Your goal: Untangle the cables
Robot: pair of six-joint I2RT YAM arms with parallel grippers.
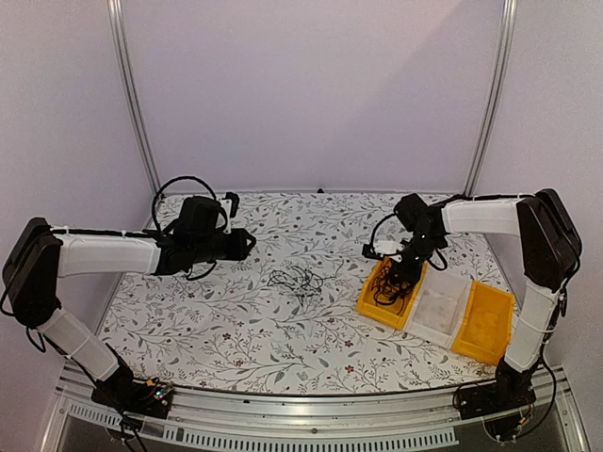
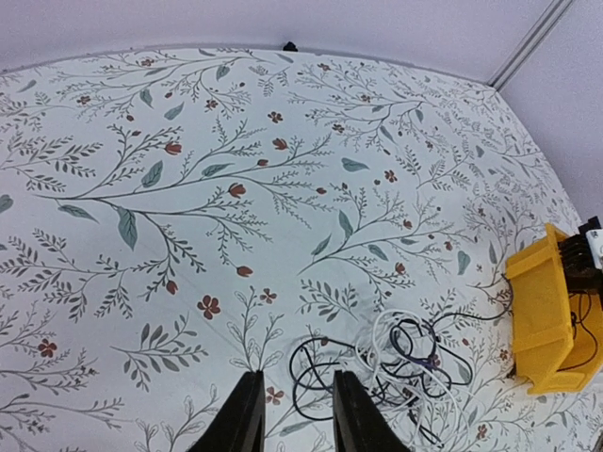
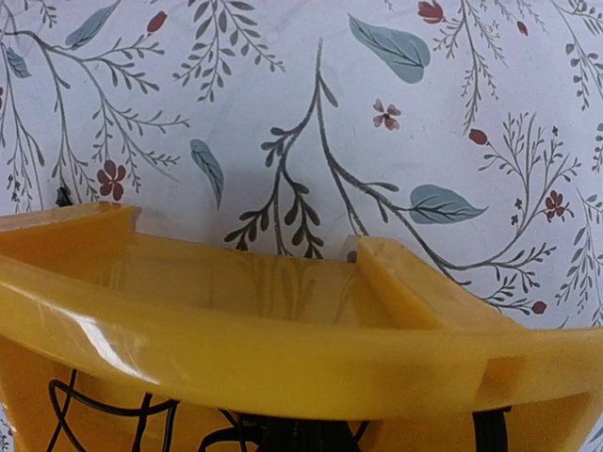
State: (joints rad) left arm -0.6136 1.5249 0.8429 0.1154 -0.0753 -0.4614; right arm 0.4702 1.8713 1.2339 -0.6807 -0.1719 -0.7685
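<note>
- Left gripper (image 2: 297, 419): the jaws stand partly apart and hold nothing. It hovers over the floral table (image 1: 236, 320) without touching any cord.
- Right gripper (image 1: 407, 273): the jaws are closed together, lowered into the near yellow bin (image 1: 372, 303) among black cables (image 1: 386, 290). Whether a cord is pinched cannot be told.
- Main tangle of cables (image 2: 391, 363): it lies on the table near centre, just ahead and to the right of the left fingertips, between the two arms.
- Surroundings: a clear bin (image 1: 441, 303) and a second yellow bin (image 1: 485, 322) sit in a row beside the first. Nothing lies between the left gripper and the tangle.
- Orientation: the tangle spreads mainly left to right. A white cable (image 2: 375, 341) loops through it, and one black strand trails toward the near yellow bin.
</note>
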